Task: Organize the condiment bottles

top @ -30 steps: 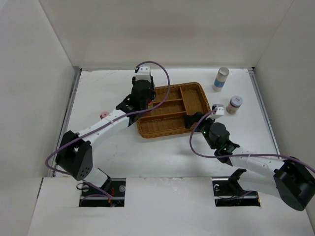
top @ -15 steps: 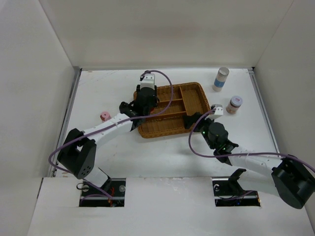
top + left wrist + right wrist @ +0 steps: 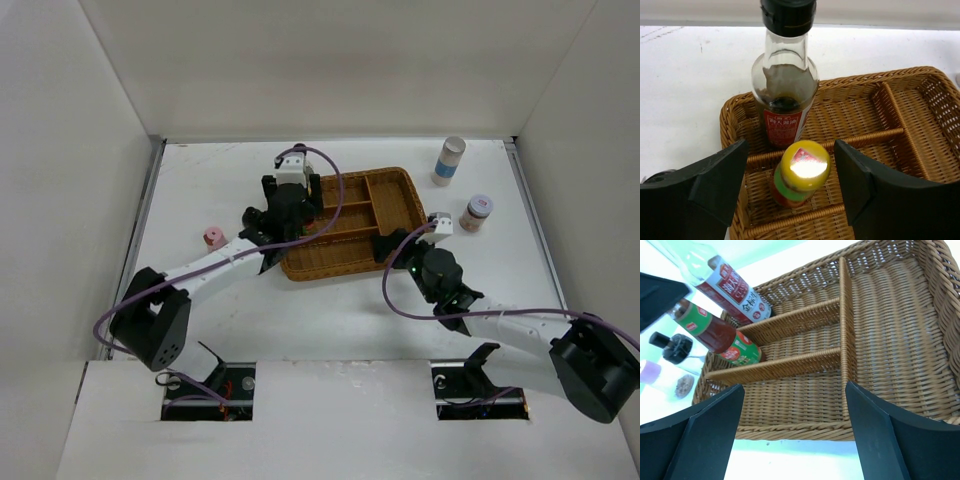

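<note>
— White table (image 3: 200, 180) walled on three sides, brown wicker tray (image 3: 920, 75) at its centre: which bottle do we read as the one in hand?

— We take the yellow-capped red bottle (image 3: 799, 172). It stands in the tray's middle lane, long axis upright, straight ahead of the left gripper (image 3: 791, 147). That gripper's fingers are spread wide, one on each side of the bottle, and as far as we can see neither touches it. Just behind, in the far lane, stands the tall clear black-capped bottle (image 3: 785, 80).

— And the right gripper (image 3: 794, 387)?

— Likewise spread, holding nothing. It faces the tray from the near right side, with both bottles well beyond it at the tray's other end.

— Which relation governs the coming move?

— Bottle between fingers, we judge. With the bottle seated in its lane, the left gripper should draw back along its own axis. A sideways move risks a finger tipping the bottle. Outside the tray, the pink-lidded jar (image 3: 213, 238) lies to the left, nearer the left arm. The white bottle with blue label (image 3: 449, 160) and the purple-lidded jar (image 3: 477, 212) lie to the right, nearer the right arm.
</note>
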`<state>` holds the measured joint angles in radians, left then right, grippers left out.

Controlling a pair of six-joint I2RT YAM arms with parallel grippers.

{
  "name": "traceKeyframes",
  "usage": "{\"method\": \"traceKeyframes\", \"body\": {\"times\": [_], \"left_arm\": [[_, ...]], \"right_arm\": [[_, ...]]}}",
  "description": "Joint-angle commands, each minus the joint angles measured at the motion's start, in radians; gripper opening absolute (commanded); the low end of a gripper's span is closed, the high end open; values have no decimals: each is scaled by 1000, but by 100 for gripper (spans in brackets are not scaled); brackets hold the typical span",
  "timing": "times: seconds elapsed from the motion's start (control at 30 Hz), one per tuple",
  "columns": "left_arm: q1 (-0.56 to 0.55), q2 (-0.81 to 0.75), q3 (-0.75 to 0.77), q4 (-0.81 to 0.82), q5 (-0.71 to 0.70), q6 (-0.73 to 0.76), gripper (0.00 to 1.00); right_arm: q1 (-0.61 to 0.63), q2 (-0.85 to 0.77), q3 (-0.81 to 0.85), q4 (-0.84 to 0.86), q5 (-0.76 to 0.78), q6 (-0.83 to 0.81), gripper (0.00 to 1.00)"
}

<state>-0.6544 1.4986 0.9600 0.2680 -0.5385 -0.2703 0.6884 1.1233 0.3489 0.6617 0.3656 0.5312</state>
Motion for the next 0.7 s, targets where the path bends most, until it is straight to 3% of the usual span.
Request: {"method": "traceKeyframes", "body": {"times": [0.0, 0.3, 0.43, 0.57, 0.67], "left_arm": [[11, -135, -32, 62, -9, 0, 71], [58, -385, -210, -38, -104, -12, 76], [129, -380, -239, -122, -55, -47, 76], [170, -305, -227, -118, -23, -50, 76], [190, -239, -210, -101, -14, -47, 76]], "right_arm": [[-3, 3, 22, 49, -4, 3, 89], [-10, -2, 16, 55, 4, 4, 90], [-10, 9, 22, 49, 1, 6, 82], [-10, 6, 19, 56, 12, 0, 69], [-8, 4, 24, 49, 7, -3, 66]]}}
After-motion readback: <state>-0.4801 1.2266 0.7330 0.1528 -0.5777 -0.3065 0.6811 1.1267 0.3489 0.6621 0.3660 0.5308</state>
